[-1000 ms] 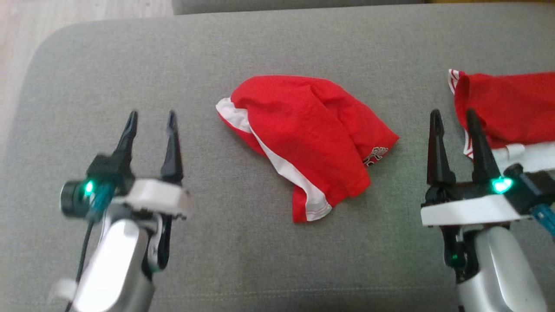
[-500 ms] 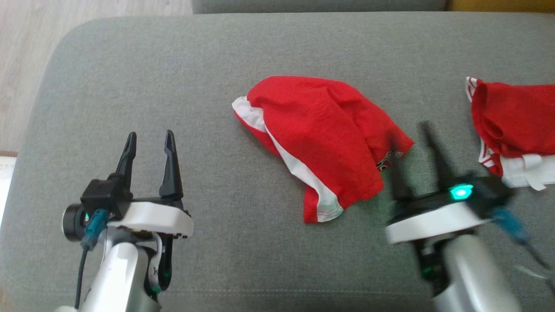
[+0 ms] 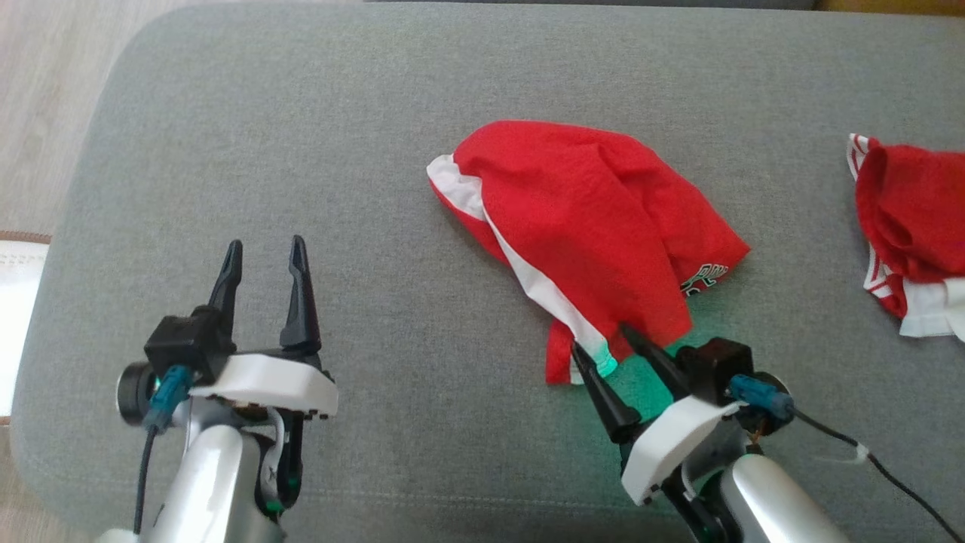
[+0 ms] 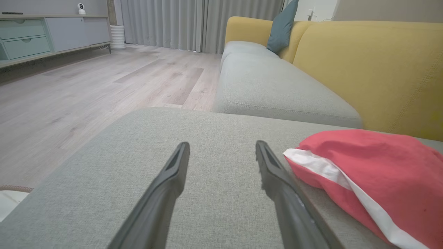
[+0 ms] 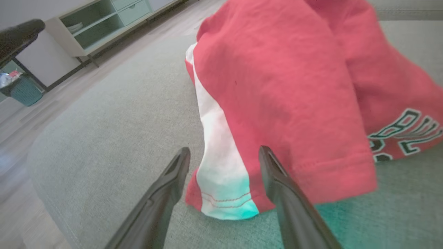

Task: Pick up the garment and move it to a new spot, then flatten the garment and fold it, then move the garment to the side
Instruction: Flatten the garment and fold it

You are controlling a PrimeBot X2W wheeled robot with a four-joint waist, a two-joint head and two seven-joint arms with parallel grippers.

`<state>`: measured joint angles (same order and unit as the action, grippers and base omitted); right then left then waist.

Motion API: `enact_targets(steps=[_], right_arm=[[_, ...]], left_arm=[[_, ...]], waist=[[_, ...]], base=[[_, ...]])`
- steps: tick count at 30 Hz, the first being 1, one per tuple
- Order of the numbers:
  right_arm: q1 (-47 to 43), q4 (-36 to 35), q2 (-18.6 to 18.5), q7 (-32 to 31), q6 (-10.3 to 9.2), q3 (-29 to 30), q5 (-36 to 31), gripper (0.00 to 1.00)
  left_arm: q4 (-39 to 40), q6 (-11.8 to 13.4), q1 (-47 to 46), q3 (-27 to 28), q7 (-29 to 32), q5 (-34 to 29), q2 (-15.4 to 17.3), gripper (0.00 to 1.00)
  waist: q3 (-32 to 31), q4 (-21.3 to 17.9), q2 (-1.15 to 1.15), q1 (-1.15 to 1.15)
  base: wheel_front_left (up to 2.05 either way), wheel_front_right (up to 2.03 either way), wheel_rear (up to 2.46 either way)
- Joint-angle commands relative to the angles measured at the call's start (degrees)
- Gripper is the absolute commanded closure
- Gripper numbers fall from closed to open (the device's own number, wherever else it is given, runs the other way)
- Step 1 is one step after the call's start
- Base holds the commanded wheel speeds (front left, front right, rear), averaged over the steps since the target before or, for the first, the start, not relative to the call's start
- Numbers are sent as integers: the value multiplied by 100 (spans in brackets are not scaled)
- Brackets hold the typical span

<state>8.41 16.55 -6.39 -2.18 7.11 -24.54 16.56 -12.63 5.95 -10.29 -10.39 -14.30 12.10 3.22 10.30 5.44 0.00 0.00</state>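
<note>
The grey cushion (image 3: 301, 113) under me is the biggest thing here. It is wide and bare toward 9 and 12 o'clock, which I judge leaves plenty of room for a new spot.

The red garment (image 3: 595, 226) lies crumpled near the middle of the cushion. A white stripe (image 5: 211, 114) runs down its 7 o'clock side, and there is lettering (image 5: 401, 135) at its 4 o'clock edge. A second red garment (image 3: 912, 226) sits well apart at 3 o'clock, and I take it for no part of this pick.

My left hand (image 3: 265, 245) is at 8 o'clock, its fingers (image 3: 300, 294) spread wide with nothing between them. It sits over bare cushion, well clear of the cloth, probably so it does not crowd the grab.

My right hand (image 3: 601, 341) is at 5 o'clock, also spread wide and holding nothing. Its two fingers sit either side of the hem corner (image 5: 225, 204), where the white stripe ends. That corner is a loose edge lying low on the cushion, so I judge it the easiest place to pinch. The fingers have not yet closed, so the pick-up is only at its start.
</note>
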Motion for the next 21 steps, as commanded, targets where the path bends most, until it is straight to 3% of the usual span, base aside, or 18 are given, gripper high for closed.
enact_targets(steps=[1,10,21], right_arm=[[80,-148,12,-11,37,-97,-21,0],[235,225,-61,-365,37,-80,-4,0],[444,491,-37,-285,37,-240,68,0]], left_arm=[[170,-38,-229,203,-70,-57,17,0],[122,-107,-291,254,-70,-90,-24,0],[74,-113,-382,211,-70,-69,-33,0]], waist=[[12,12,0,0],[137,79,0,0],[243,113,0,0]], base=[[0,0,0],[0,0,0],[0,0,0]])
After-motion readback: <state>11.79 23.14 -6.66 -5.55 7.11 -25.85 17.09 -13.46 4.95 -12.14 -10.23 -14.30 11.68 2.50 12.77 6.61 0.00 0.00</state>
